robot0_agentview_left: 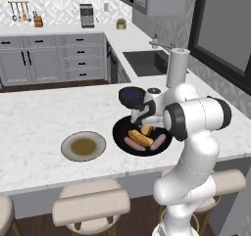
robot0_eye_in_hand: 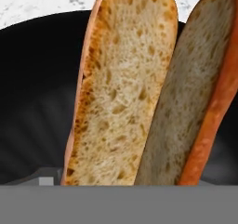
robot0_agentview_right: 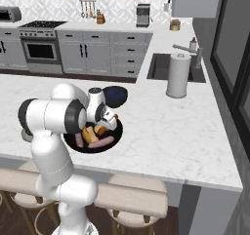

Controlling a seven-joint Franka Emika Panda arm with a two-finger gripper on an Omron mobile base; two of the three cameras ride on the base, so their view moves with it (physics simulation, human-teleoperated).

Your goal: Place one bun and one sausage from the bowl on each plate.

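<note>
Gripper (robot0_agentview_left: 143, 123) low over black bowl (robot0_agentview_left: 119, 138), at bun (robot0_eye_in_hand: 121, 93); jaw state cannot be told; step in hand: first bun pickup; sausages (robot0_agentview_left: 158, 142) lie at bowl's 5 o'clock; next, close, lift, carry to olive-centred plate (robot0_agentview_left: 83, 146) at bowl's 9 o'clock.

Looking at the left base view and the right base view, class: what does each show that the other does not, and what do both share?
Left base view alone: the whole grey-rimmed plate with an olive-brown centre, left of the black bowl. Right base view alone: an oven and stovetop at the back wall. Both: the black bowl with buns and sausages, the dark blue bowl, the paper towel roll and sink.
</note>
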